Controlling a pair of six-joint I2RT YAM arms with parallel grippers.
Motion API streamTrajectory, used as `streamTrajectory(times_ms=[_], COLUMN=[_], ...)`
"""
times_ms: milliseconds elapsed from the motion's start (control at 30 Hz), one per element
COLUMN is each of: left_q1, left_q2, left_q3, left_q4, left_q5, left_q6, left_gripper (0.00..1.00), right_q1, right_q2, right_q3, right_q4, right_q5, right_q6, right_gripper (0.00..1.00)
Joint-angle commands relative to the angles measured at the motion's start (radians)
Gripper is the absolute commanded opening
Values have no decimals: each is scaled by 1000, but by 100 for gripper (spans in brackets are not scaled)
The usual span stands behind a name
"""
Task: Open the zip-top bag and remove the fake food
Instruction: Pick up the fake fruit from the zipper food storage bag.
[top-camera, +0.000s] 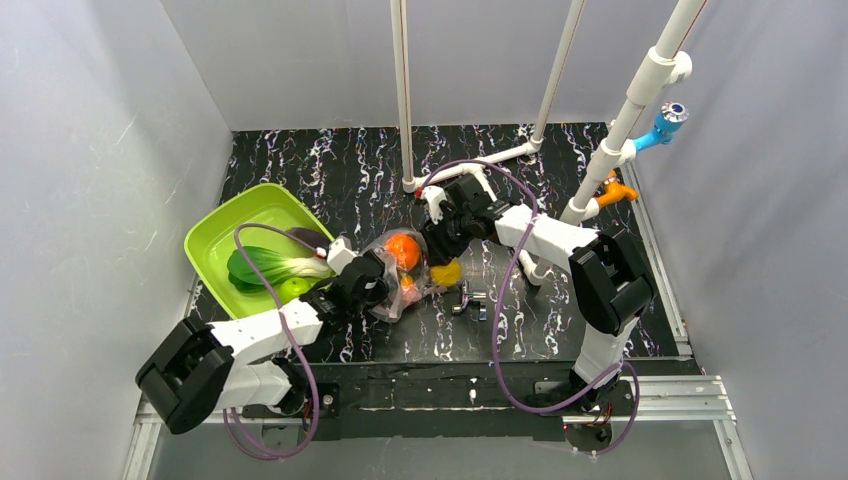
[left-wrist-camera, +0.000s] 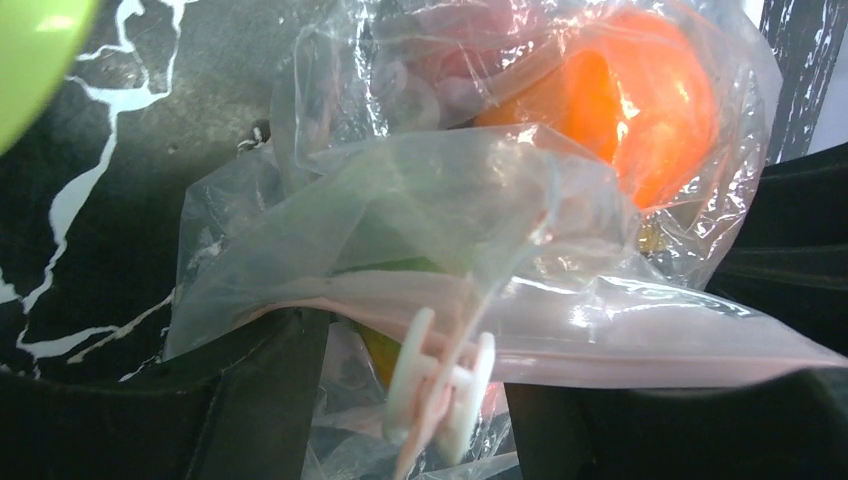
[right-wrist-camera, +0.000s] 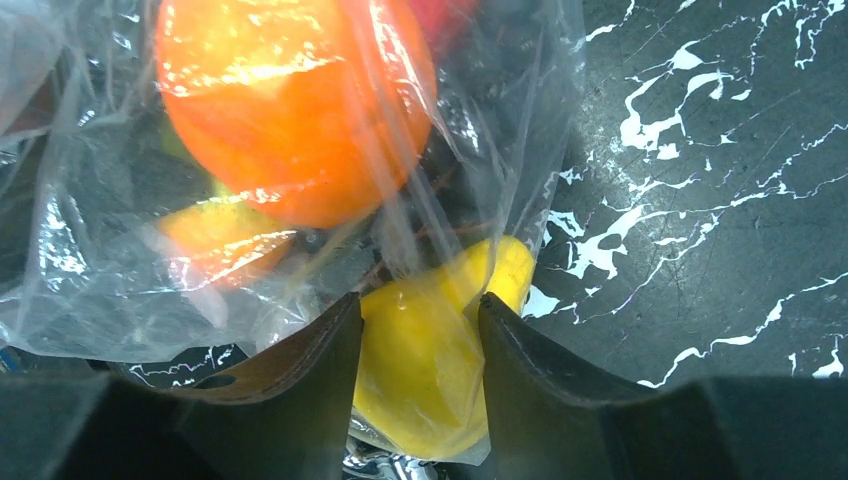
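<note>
The zip-top bag (top-camera: 390, 300) lies crumpled at mid-table, with an orange (top-camera: 403, 250) inside. In the left wrist view the bag (left-wrist-camera: 450, 200) fills the frame; its pinkish zip strip (left-wrist-camera: 650, 345) drapes across my left fingers, and its white slider (left-wrist-camera: 440, 385) hangs between them with slack either side. My left gripper (top-camera: 372, 280) (left-wrist-camera: 415, 350) is at the bag's near-left side. My right gripper (top-camera: 440, 258) (right-wrist-camera: 418, 300) is shut on the yellow lemon (top-camera: 446, 273) (right-wrist-camera: 430, 360), with plastic film over it. The orange (right-wrist-camera: 290, 100) sits just beyond in the bag (right-wrist-camera: 100, 250).
A lime-green tray (top-camera: 200, 250) at the left holds bok choy (top-camera: 265, 268), a dark eggplant (top-camera: 305, 238) and a green fruit (top-camera: 290, 288). A small metal fitting (top-camera: 470, 300) lies near the lemon. White pipes (top-camera: 405, 100) rise at the back.
</note>
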Motion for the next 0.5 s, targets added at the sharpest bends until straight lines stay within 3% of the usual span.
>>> streamTrajectory(times_ms=[0, 200, 367, 467], left_q1=[15, 35, 42, 46], left_q2=[42, 105, 171, 236], left_q3=[57, 46, 111, 155], left_q4=[11, 78, 47, 14], left_q5=[-32, 9, 71, 120], left_q6=[55, 71, 125, 146], left_gripper=[57, 52, 76, 77], right_q1=[-5, -4, -4, -4], right_q2=[16, 27, 40, 49], right_q3=[31, 40, 47, 52], right_q4=[-27, -41, -53, -62], right_q5=[-22, -36, -54, -60], right_q6=[-4, -11, -17, -21], right_gripper=[50, 49, 50, 51])
